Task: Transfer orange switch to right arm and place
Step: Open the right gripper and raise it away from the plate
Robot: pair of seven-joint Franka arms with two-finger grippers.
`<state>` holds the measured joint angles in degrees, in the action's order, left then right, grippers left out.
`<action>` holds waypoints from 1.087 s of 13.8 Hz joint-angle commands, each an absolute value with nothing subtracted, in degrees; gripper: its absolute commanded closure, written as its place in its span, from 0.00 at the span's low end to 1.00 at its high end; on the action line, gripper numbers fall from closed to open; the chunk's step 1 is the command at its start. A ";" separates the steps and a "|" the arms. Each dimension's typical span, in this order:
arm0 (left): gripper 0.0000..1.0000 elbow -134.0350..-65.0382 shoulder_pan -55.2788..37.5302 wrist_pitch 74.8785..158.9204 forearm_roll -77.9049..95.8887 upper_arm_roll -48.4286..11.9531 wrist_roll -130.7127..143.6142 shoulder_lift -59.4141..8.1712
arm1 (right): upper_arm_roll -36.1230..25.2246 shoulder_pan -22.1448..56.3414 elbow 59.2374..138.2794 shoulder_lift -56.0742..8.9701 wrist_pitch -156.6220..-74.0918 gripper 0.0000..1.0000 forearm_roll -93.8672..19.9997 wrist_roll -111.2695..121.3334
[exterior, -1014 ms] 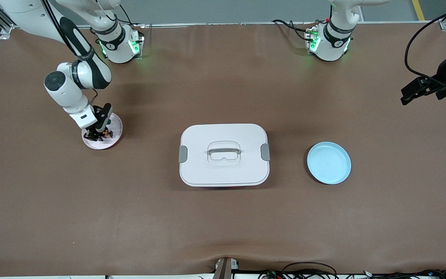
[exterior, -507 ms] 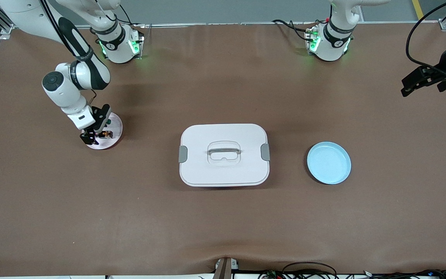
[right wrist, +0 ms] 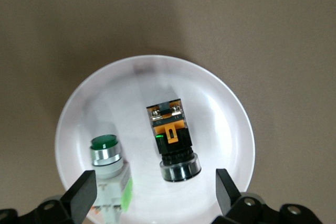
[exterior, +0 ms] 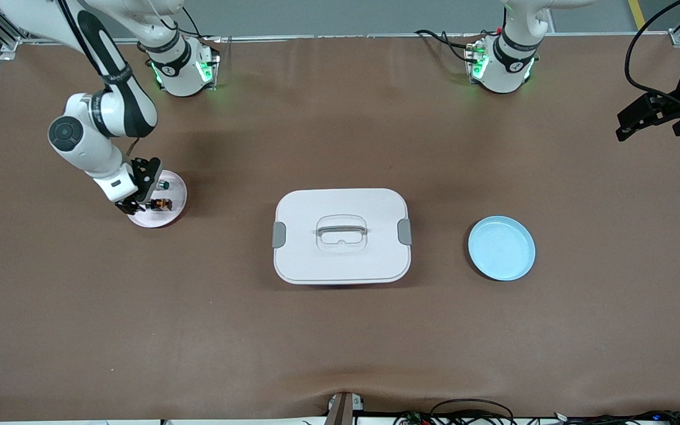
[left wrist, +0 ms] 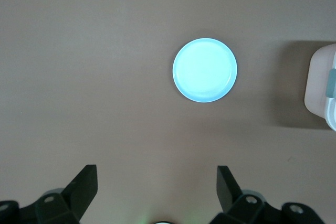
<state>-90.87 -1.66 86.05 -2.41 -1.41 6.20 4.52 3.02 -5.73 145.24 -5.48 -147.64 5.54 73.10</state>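
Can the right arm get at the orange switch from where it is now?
Probably yes. The right gripper hangs open over the pink plate, and the orange switch lies uncovered on it beside the green-tipped part, apart from it. The left gripper waits away.

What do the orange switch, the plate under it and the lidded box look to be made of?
Orange switch: seemingly moulded black and orange plastic, with a shiny, metal-like ring. Pale plate: probably glossy plastic or glazed ceramic, showing soft reflections. White box: likely matte plastic, with grey clips and a moulded handle.
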 commanded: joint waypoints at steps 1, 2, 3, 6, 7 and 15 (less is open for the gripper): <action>0.00 -89.21 -1.67 84.73 -1.49 -1.14 5.53 3.61 | 3.51 -4.75 140.30 -2.55 -136.89 0.00 6.24 70.58; 0.00 -89.12 -1.67 84.73 -1.49 -1.14 5.45 3.60 | 3.52 -4.75 137.23 -2.55 -132.67 0.00 6.24 70.58; 0.00 -88.95 -1.67 84.73 -1.58 -1.14 5.28 3.60 | 3.52 -4.66 134.07 -2.64 -128.10 0.00 6.24 70.49; 0.00 -88.16 -2.28 84.73 -1.49 -1.23 5.10 3.60 | 3.52 -4.13 124.04 -3.16 -116.75 0.00 6.24 70.58; 0.00 -88.15 -2.29 84.73 -1.41 -1.32 5.01 3.60 | 3.52 -4.04 121.49 -3.25 -114.28 0.00 6.33 70.58; 0.00 -88.24 -2.37 84.73 -1.41 -1.32 4.83 3.52 | 3.52 -3.87 110.93 -3.25 -104.34 0.00 6.77 44.09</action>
